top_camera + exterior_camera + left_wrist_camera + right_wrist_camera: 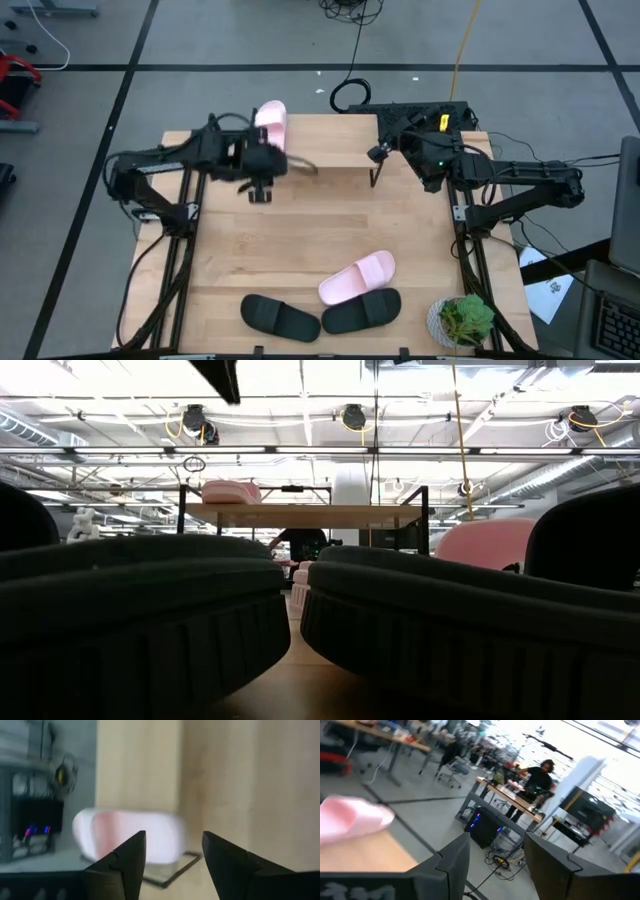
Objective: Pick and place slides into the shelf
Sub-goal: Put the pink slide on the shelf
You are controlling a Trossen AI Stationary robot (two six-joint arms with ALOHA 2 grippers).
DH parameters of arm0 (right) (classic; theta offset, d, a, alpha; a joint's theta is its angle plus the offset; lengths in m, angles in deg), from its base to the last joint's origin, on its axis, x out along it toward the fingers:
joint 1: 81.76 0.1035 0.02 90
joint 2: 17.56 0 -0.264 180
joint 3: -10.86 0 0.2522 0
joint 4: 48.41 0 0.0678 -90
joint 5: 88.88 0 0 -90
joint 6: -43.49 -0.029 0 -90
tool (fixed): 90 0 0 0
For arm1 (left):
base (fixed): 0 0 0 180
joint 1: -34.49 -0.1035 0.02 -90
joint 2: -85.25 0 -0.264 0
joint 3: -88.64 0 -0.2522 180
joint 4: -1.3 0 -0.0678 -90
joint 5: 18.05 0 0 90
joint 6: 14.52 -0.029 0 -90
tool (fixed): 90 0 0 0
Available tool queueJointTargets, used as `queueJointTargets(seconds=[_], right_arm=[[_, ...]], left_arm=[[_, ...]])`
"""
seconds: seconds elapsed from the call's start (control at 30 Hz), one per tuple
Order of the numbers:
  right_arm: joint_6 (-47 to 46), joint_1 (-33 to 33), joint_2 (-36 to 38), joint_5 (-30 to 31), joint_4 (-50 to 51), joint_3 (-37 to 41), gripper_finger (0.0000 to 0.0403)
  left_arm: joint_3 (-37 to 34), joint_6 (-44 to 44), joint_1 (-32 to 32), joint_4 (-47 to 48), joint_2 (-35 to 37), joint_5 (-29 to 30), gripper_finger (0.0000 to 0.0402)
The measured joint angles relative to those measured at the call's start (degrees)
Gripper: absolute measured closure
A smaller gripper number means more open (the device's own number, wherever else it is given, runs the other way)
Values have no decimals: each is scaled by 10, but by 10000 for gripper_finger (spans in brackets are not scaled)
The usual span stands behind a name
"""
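One pale pink slide (270, 122) lies on the left end of the shelf (335, 140) at the table's far edge; the low view shows it on the plank (232, 491). The other pink slide (357, 277) lies on the table near the front, its near end resting just behind a black slide (362, 310). The second black slide (280, 317) lies to that one's left. My left gripper (260, 193) hovers open and empty just in front of the shelf's left end, with the pink slide (127, 840) beyond its fingers. My right gripper (376, 152) waits open at the shelf's right end.
A small potted plant (462, 320) stands at the table's near right corner. Cables and a black box (420, 112) lie behind the shelf. In the low view the two black slides (130, 610) fill the foreground. Bare tabletop (300, 225) lies between the shelf and the slides.
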Motion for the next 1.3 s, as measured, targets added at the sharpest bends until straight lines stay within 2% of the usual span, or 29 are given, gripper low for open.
queueJointTargets(seconds=[0.17, 0.37, 0.57, 0.73, 0.8, 0.93, 1.03, 1.3], right_arm=[[2, -27, 1, 32, -56, 0, 229], [-3, -66, 1, 35, -62, 0, 229], [-4, -83, 0, 36, -74, 0, 229], [-4, -93, 0, 36, -80, 0, 229], [-4, -94, 0, 37, -80, 0, 229], [0, -94, 1, 37, -79, 0, 229], [0, -98, 1, 37, -81, 0, 229], [-7, -111, 1, 34, -81, 0, 229]], left_arm=[[0, -4, 100, -69, -16, 1, 206], [0, -101, 163, -167, -87, 1, 206], [0, -114, 181, -171, -181, 0, 206], [0, -146, 198, -265, -244, -27, 206], [0, -168, 210, -311, -263, -11, 206], [0, -204, 228, -414, -283, 4, 206], [0, -202, 236, -469, -290, -32, 206], [0, -174, 240, -529, -316, -64, 206]])
